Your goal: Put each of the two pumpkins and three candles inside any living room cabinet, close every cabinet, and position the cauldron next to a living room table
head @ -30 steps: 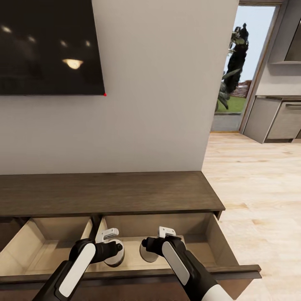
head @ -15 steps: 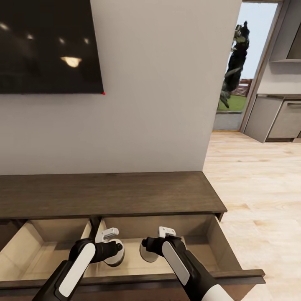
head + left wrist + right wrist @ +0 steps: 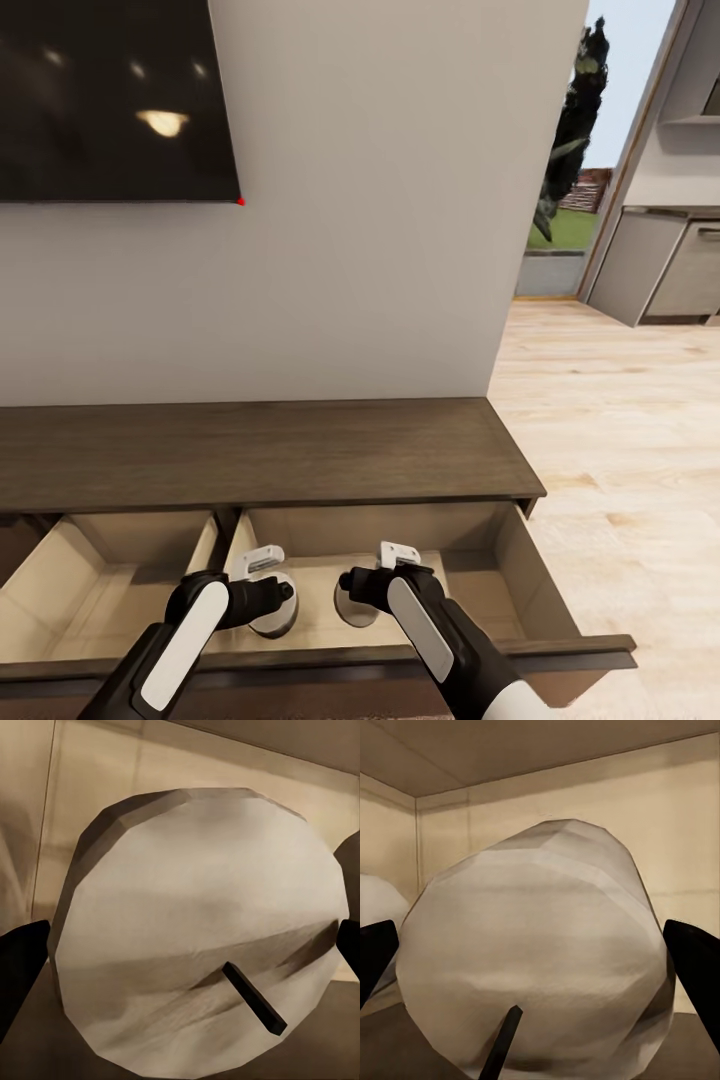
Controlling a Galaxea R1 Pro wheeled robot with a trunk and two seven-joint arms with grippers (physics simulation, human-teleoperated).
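The dark-brown cabinet (image 3: 260, 450) stands against the wall with two drawers pulled out, showing pale beige insides. My left gripper (image 3: 272, 610) is shut on a tan candle (image 3: 278, 622) inside the right-hand drawer (image 3: 470, 590). In the left wrist view that candle (image 3: 195, 930) sits between the dark fingertips (image 3: 21, 967), wick toward the camera. My right gripper (image 3: 352, 600) is shut on a second candle (image 3: 350, 612) beside the first. In the right wrist view this candle (image 3: 540, 960) lies between the fingertips (image 3: 694, 960), with the drawer's back wall behind it.
A black TV (image 3: 100, 100) hangs on the white wall above the cabinet. The left drawer (image 3: 100, 590) is open too. The right drawer's front rail (image 3: 560, 655) juts out toward me. Light wood floor (image 3: 620, 450) runs right to grey kitchen units (image 3: 670, 270).
The whole picture has shifted slightly, so the camera has moved. Both grippers hold their candles in the same spot relative to each other over the drawer.
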